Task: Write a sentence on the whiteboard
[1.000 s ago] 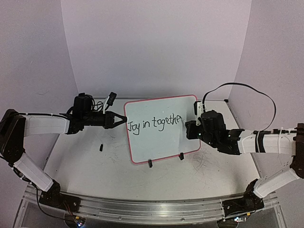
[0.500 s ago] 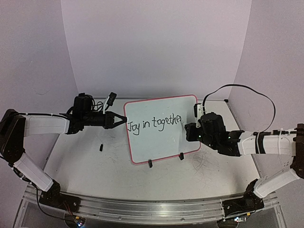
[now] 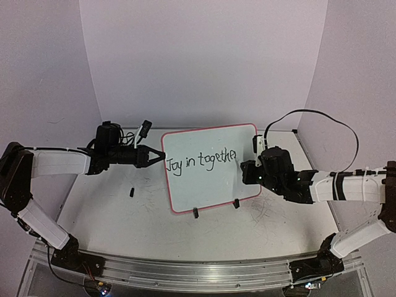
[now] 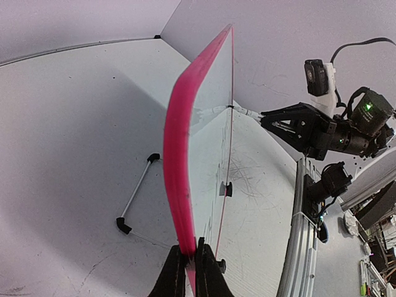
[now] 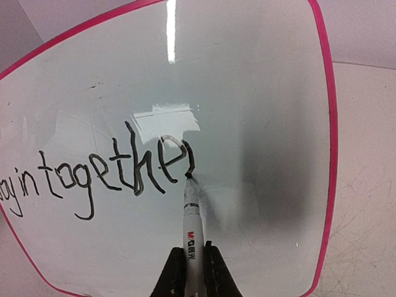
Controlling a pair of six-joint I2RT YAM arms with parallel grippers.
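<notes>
Top external view: over the last second the right gripper (image 3: 242,166) has crept slightly left and down along the whiteboard (image 3: 210,185), and the final letter after "Joy in togethe" has gained a short curved stroke. The left gripper (image 3: 158,159) and the board have not shifted. This suggests the word "together" is on its last letter, so the writing is well along. Whether more words are meant to follow cannot be told from here.

The whiteboard stands upright on its two black clip feet (image 3: 195,213) near the middle of the table (image 3: 124,216), between the two arms, with its written face towards the arm bases. The left wrist view shows the left gripper's jaws pinched shut on the board's red-pink rim at its left edge, steadying it.

In the right wrist view the right gripper is closed around a white marker (image 5: 191,219), which sticks straight out from between the fingers. The marker's black tip touches the board at the lower end of the fresh stroke, just right of the "e". Bare board remains to the right of the tip before the rim. The stroke looks unfinished, so the tip probably needs to stay in contact while the left grip resists the push.
</notes>
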